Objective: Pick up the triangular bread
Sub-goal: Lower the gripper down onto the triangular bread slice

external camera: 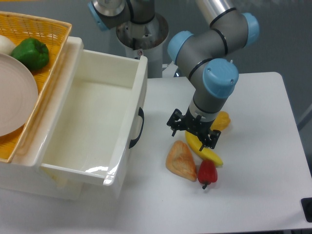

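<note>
Golden-tan, puffy and rounded, the triangular bread (181, 161) lies below the hand (193, 132), whose fingers stand apart.

A robotics lab, by the look of it: an industrial arm (214, 53) bolted at the far edge of a plain white table (253, 161), toy food set out, a white plastic bin (92, 131) left.

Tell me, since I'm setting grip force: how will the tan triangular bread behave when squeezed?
The puffy tan triangular bread probably dents, so grip gently. It lies flat, unlikely to roll. It seems to touch the red pepper, which may shift.
</note>
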